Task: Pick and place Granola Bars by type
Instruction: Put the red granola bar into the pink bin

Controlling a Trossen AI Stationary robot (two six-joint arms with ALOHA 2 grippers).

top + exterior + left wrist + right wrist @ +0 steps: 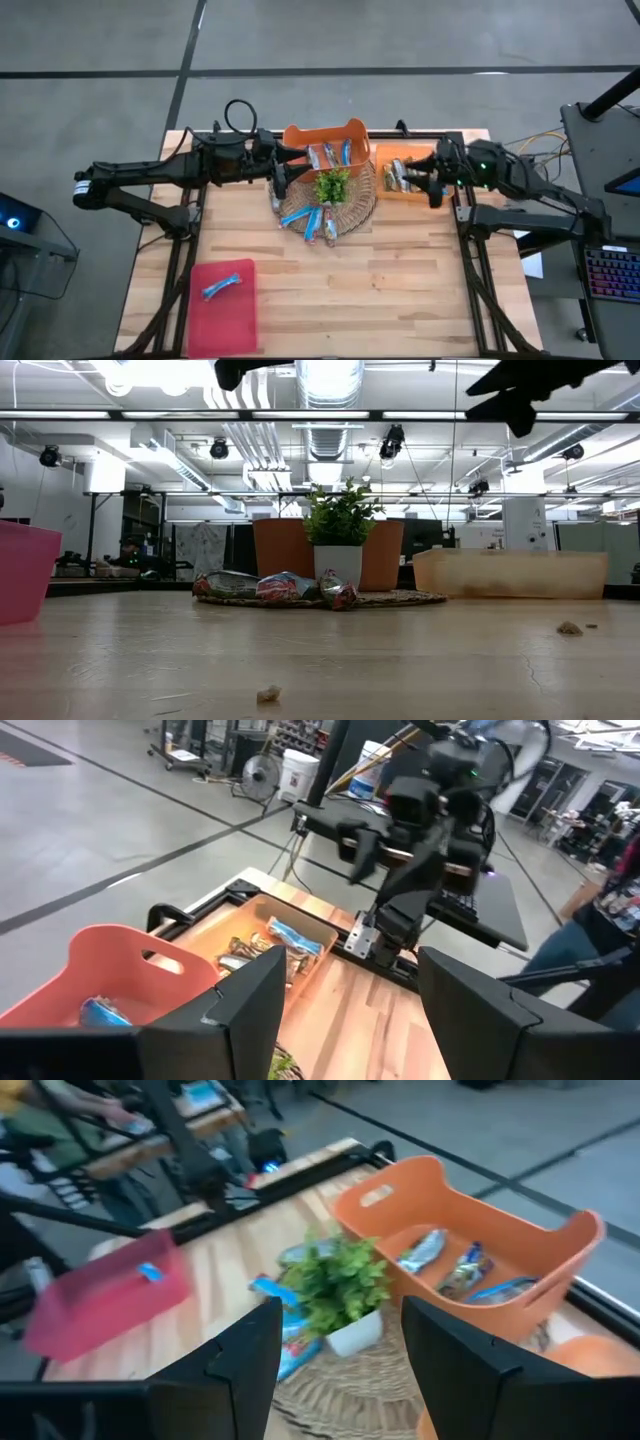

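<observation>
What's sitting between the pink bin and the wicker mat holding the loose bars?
Nothing: in the high view, only bare wooden tabletop lies between the pink bin and the wicker mat. The low view shows just crumbs nearer the camera.

No text, label or number is legible anywhere; the bar wrappers (317, 222) look too blurred to read

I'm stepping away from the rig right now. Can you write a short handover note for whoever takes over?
Left gripper: open, empty, raised by the woven mat's left edge.
Right gripper: open, empty, raised over the tan tray.
Done: one blue bar in the pink bin; several bars in the orange basket; brownish bars in the tan tray.
Left: the loose bars on the mat beside the plant need sorting by type.
</observation>
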